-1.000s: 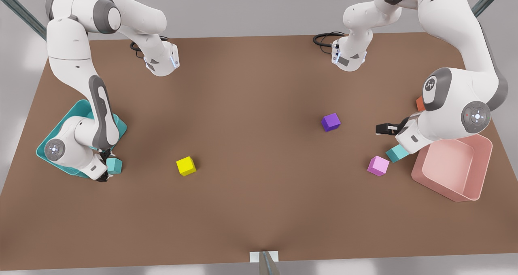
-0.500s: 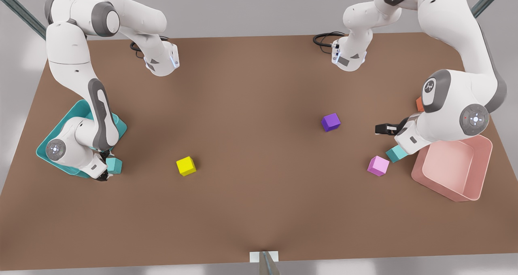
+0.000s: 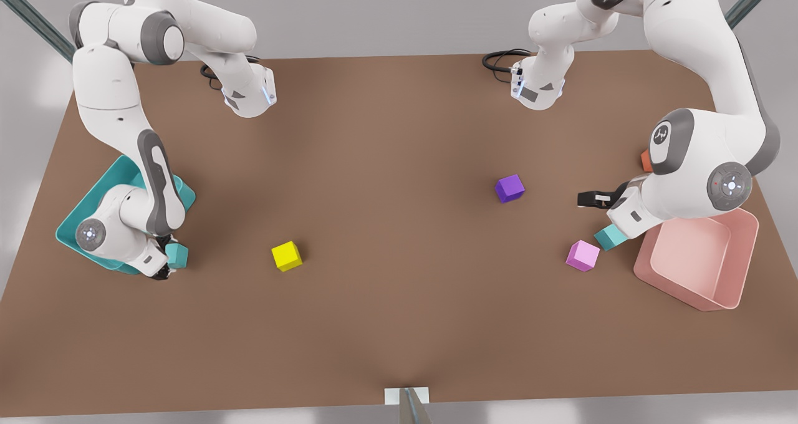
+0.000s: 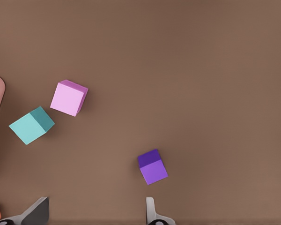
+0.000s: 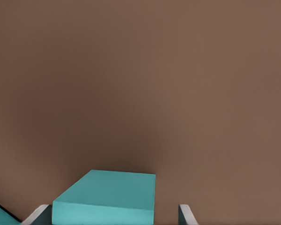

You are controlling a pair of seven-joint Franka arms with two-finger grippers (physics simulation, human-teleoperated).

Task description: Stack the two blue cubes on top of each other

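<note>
Fingers of my right gripper point(image 5: 114, 214) stand spread around one blue cube point(image 3: 177, 255) beside the teal bin point(image 3: 87, 209); I'd centre, then squeeze; left gripper point(image 4: 97, 213) hangs open above the table, the other blue cube point(image 3: 608, 237) nearby beside the pink cube point(image 3: 583, 255).

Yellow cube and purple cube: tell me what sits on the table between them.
Nothing. In the front view the brown table is bare between the yellow cube and the purple cube.

Brown table point(image 3: 386, 299) against pale grey wall point(image 3: 386, 12)
</note>
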